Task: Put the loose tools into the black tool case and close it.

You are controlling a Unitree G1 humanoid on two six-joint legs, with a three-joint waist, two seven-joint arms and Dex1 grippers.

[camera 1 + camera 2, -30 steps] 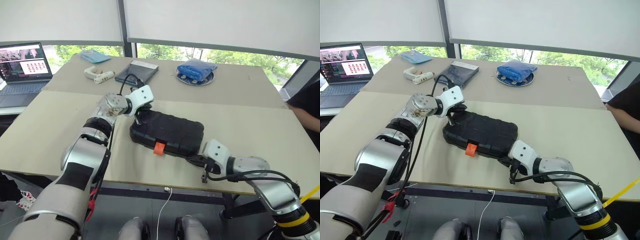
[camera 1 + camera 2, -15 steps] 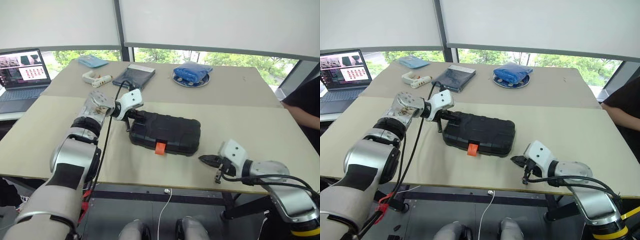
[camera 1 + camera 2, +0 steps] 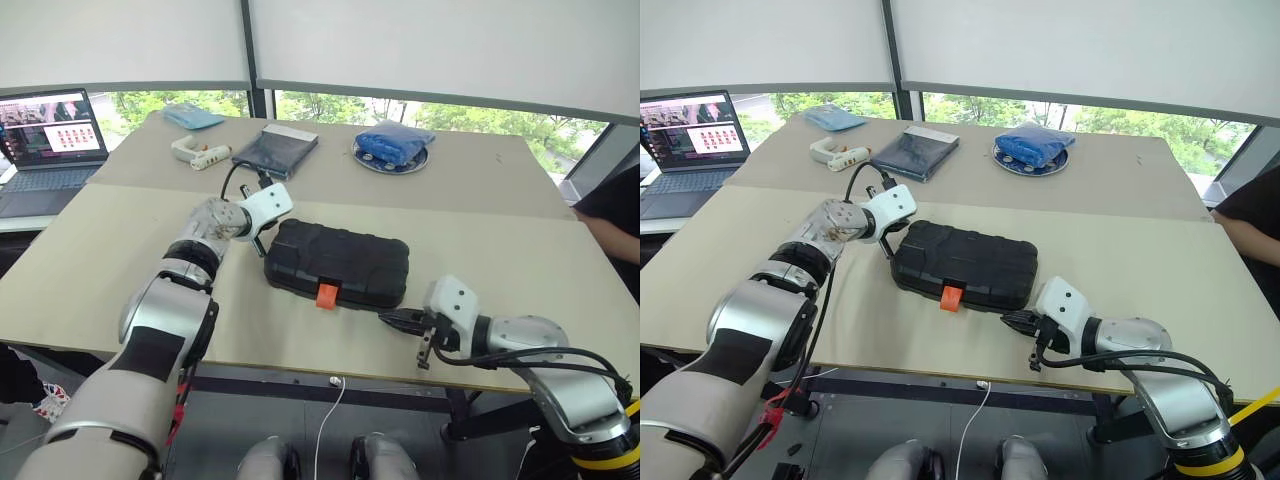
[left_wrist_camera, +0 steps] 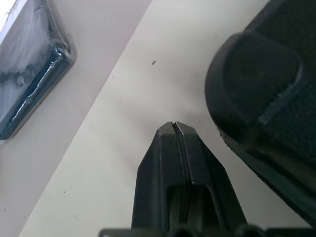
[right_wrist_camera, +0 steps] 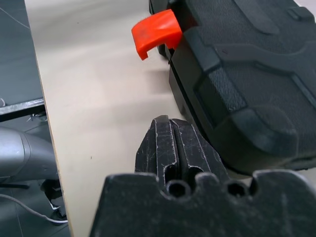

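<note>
The black tool case (image 3: 337, 264) lies shut in the middle of the near table (image 3: 80, 280), lid down, with its orange latch (image 3: 325, 295) sticking out from the front edge at about 6 o'clock.

The left gripper (image 3: 262, 243) sits just off the case's corner at 9 o'clock — its two black fingers pressed together on nothing, tips over bare tabletop beside the rounded corner. The right gripper (image 3: 392, 319) is at roughly 5 o'clock of the case, close to its near right corner, fingers also closed and empty; in the right wrist view its tips (image 5: 170, 143) lie alongside the case wall, though contact cannot be told.

On the far table, at 11 o'clock from the case, lies a flat dark blue pouch (image 3: 274, 148), with a white glue gun (image 3: 197, 152) further left. At 1 o'clock — a blue bundle on a plate (image 3: 391, 143). An open laptop (image 3: 47, 135) stands at the far left.
</note>
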